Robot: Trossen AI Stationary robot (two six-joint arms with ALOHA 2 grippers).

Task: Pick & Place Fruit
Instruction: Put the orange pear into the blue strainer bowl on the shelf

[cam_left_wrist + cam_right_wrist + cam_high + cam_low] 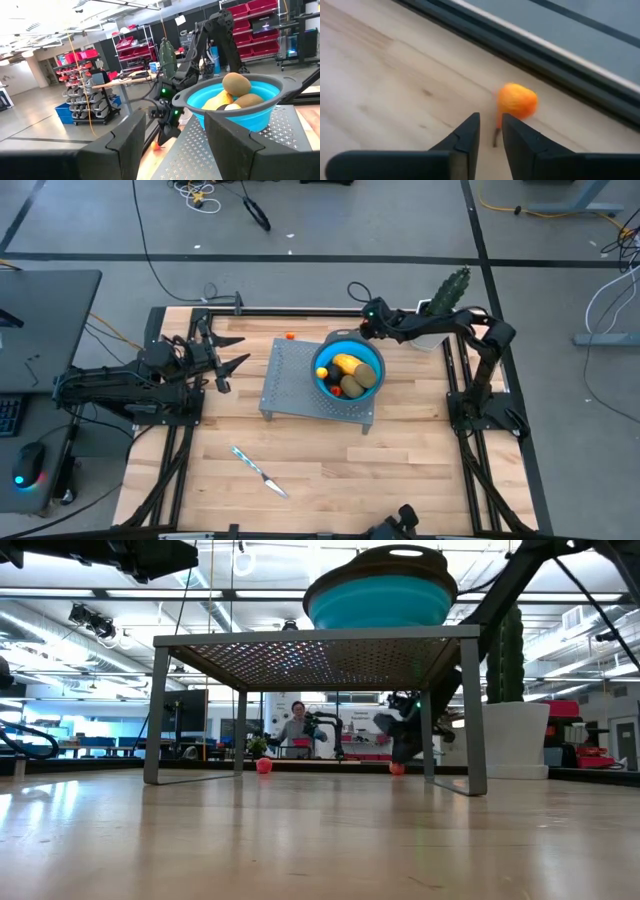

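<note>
On the wooden surface (330, 460), a perforated metal stand (300, 380) carries a blue bowl (330, 355) holding most of the fruit (352, 370). The right claw (490, 131), nearly closed and empty, hangs by an orange piece (517, 101) at the far edge. The left claw (228, 352) waits open beside the stand.

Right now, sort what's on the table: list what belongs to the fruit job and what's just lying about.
Job:
- fruits piled in the blue bowl
- small orange piece loose on the wood
- metal stand carrying the bowl

Lying about:
- knife near the front edge
- potted cactus at the back corner
</note>
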